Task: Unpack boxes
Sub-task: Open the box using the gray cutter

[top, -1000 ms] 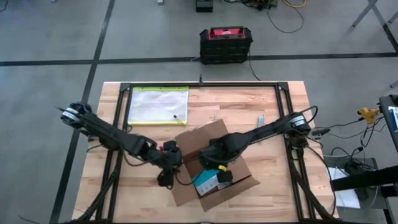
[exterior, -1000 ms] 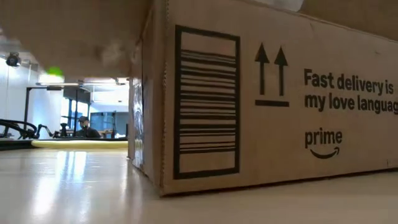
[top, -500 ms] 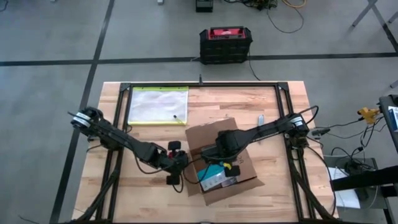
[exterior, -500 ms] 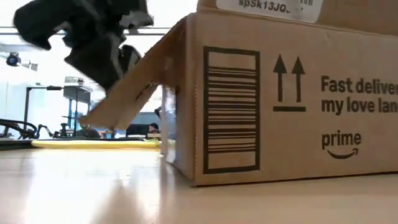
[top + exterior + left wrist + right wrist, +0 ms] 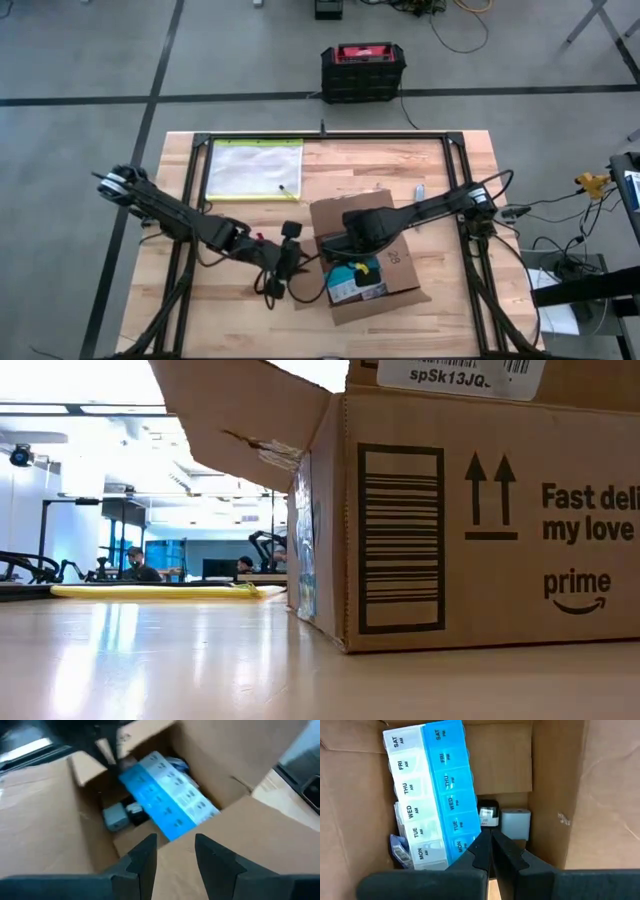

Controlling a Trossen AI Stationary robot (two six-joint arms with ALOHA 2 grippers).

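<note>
The cardboard box [image 5: 368,262] sits on the near right-of-centre part of the wooden table [image 5: 440,170], turned at a slight angle to the table's edges. It is brown corrugated card with its top flaps folded outward: one flap spreads toward the far side, another lies out to the right and near side. In the low view its side wall [image 5: 480,530] carries a black barcode, two upward arrows over a bar, printed words beginning "Fast deli" and "my love", and the "prime" mark with its curved arrow; a white label crosses the top edge, and one flap juts out to the left with a torn, frayed edge.

Inside the box lies a weekly pill organiser [image 5: 431,795], one row of lids white and one blue, marked with day names and AM. Beside it rest a small grey-white block [image 5: 515,822] and a small black item with a white sticker [image 5: 488,813].

The right tool [image 5: 491,851] hangs over the open box, its fingers pressed together with nothing between them. The left tool [image 5: 175,855] is at the box's left edge, fingers spread a little above a flap, gripping nothing visible.

On the far left of the table lies a clear yellow-edged pouch [image 5: 256,168].
</note>
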